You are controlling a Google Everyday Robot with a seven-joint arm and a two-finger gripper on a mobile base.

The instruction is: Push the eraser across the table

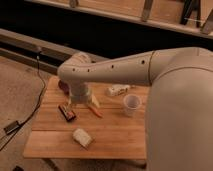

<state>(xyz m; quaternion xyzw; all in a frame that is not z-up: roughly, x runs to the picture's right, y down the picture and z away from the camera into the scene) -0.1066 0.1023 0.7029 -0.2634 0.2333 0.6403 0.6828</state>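
Note:
The eraser (66, 112), a small dark block with reddish edging, lies on the left half of the light-wood table (110, 132). My arm reaches in from the right and bends down over the table's back left part. The gripper (75, 102) hangs below the pale wrist, just behind and to the right of the eraser in the picture. How high it is above the table, and whether it touches the eraser, I cannot tell.
A pale cream spongy block (82, 137) lies near the front edge. An orange carrot (95, 111) sits just right of the gripper. A white cup (132, 104) and a small white packet (117, 90) stand further right. A dark red object (63, 85) is at the back left. Cables run across the floor on the left.

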